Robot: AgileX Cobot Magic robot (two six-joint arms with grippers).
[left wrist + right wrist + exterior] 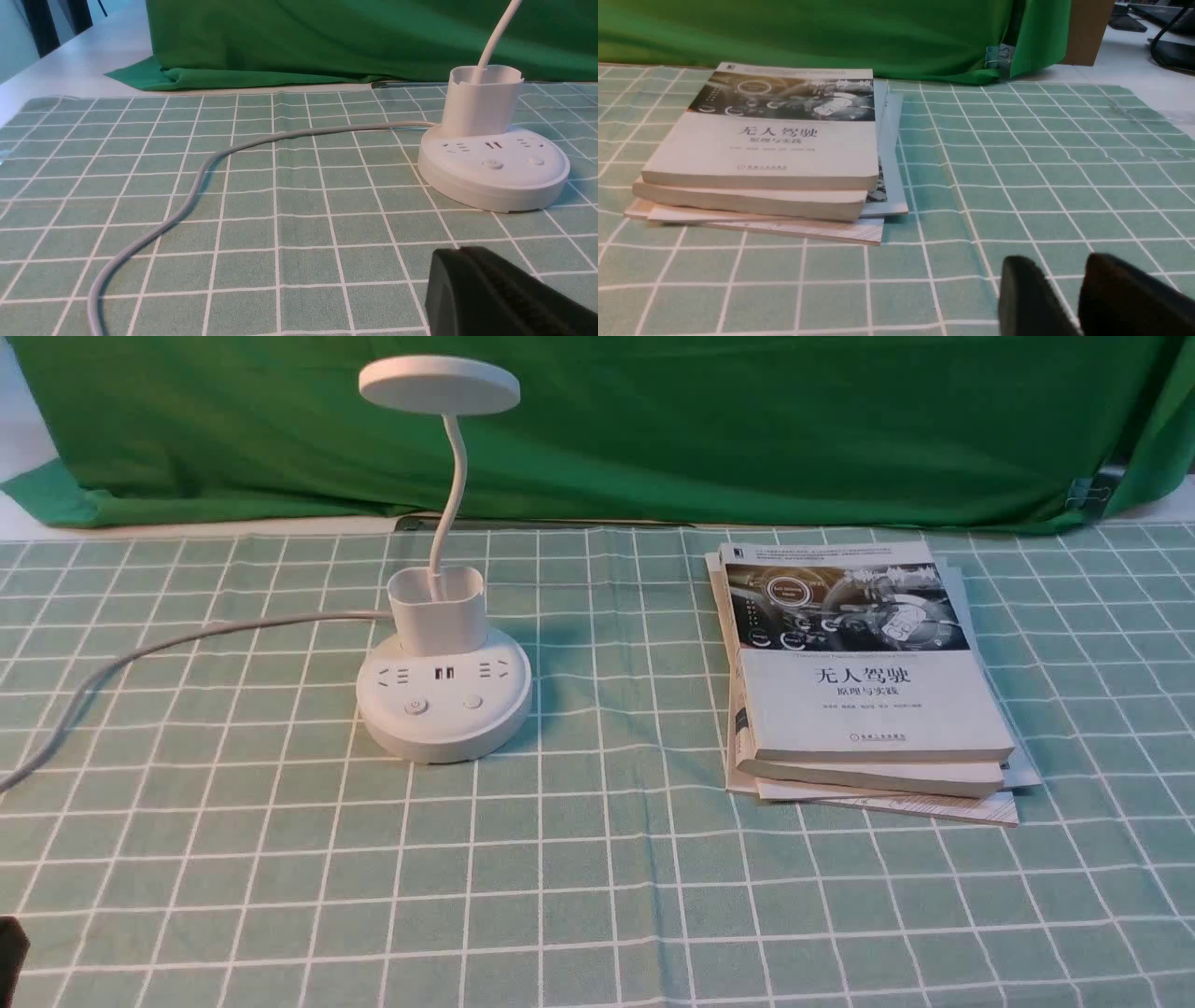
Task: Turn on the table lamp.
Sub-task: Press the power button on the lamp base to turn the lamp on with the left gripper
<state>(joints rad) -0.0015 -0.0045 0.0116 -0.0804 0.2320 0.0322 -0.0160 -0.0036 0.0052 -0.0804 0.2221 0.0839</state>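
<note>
– Green backdrop cloth (747, 429) hangs at the back, and a green-and-white checked tablecloth (597, 859) covers the desk. Where is the table lamp (436, 611)?
– Left of centre on the desk, upright. Its disc head (439, 385) is up on the gooseneck and its round base (444, 714) sits flat on the cloth. A grey cable (187, 637) trails off from it to the left. A stack of books (864, 681) lies well apart on the right.
– Is it on?
– I'd say not: no glow shows on the head or on the cloth under it. Nothing touches the two buttons (415, 707) at the front of the base.
– And the hands?
– The left hand (460, 256) is held up above the cloth, well off to the front left of the base, with its fingers pressed together on nothing. The right hand (1064, 273) is over bare cloth near the books, fingers a little apart and empty, well away from the lamp.
– So how far along?
– Barely begun, by my reading. The approach and the press are both left to do. The left hand is the nearer one, and with its tips together it looks suited to poking a button. Which of the two buttons lights the lamp I cannot tell
</note>
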